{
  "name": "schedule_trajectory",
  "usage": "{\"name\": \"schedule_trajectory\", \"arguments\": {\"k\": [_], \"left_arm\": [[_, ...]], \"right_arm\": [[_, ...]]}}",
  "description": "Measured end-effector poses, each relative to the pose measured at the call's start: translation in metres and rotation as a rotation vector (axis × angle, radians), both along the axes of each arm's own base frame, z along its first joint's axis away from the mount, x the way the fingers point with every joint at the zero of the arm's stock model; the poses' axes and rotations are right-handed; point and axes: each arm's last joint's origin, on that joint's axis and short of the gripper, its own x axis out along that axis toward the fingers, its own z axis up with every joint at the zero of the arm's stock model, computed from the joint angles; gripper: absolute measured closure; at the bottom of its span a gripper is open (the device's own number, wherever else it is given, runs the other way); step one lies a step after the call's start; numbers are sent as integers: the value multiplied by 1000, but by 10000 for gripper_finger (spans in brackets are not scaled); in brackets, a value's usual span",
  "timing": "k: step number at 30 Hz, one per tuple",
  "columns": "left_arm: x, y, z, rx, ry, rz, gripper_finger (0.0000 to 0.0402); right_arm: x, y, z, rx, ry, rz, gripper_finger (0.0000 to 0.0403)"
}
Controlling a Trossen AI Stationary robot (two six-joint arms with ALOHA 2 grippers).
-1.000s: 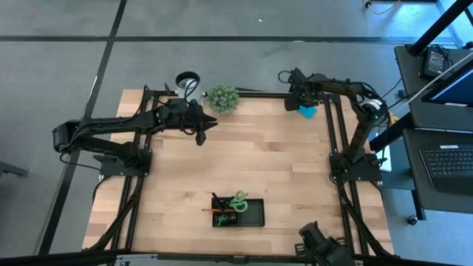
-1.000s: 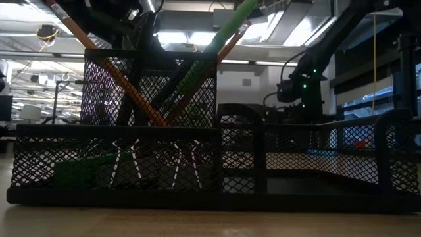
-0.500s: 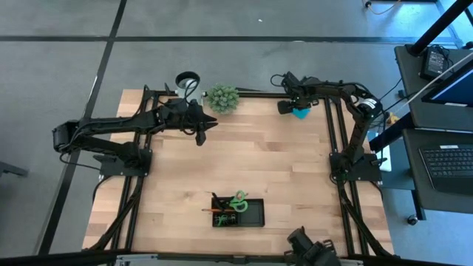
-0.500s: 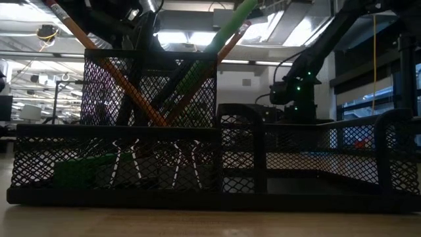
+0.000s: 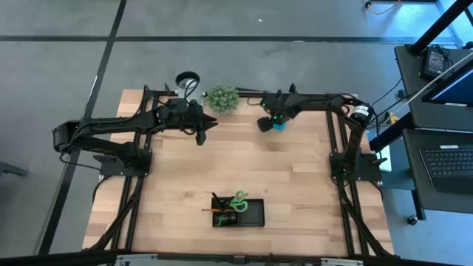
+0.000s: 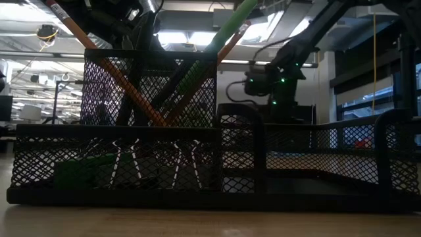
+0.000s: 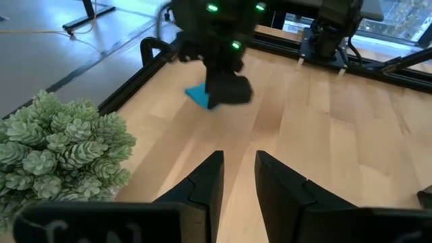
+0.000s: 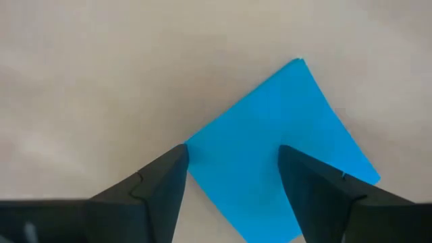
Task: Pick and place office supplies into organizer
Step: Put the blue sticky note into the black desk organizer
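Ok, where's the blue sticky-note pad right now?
In the high view, the blue sticky-note pad lies near the back of the table, just right of centre, right of the potted plant, directly beneath the right gripper, whose open jaws straddle it.

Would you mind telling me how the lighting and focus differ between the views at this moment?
High view: even light, the table sharp. Low view: backlit by ceiling lights, so the organizer is nearly a silhouette. Left wrist view: its own fingers are soft, the plant clearer. Right wrist view: the blue sticky-note pad is bright and crisp-edged, the fingers dark.
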Motion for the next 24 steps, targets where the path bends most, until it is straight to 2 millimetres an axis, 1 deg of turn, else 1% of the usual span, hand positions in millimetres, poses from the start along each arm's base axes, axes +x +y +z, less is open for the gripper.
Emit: {"name": "schedule_trajectory", "arguments": {"k": [4, 7, 11, 15, 18, 20, 24], "left_arm": [[0, 0, 0, -16, -5, 7, 322], [0, 0, 0, -35, -11, 15, 322], [1, -2, 0, -39, -12, 10, 322], [2, -5, 0, -39, -11, -7, 322], [5, -9, -2, -42, -5, -25, 322], [7, -11, -4, -46, 5, -38, 322], [15, -15, -13, -70, 31, -55, 322]], "right_arm": [[23, 31, 1, -10, -65, 80, 167], [37, 53, 1, -16, -107, 139, 167], [51, 81, 3, -21, -155, 202, 167], [61, 105, 4, -26, -199, 254, 167], [68, 117, 3, -35, -234, 285, 167], [72, 123, -2, -41, -245, 301, 167], [81, 128, -11, -64, -273, 316, 167]]}}
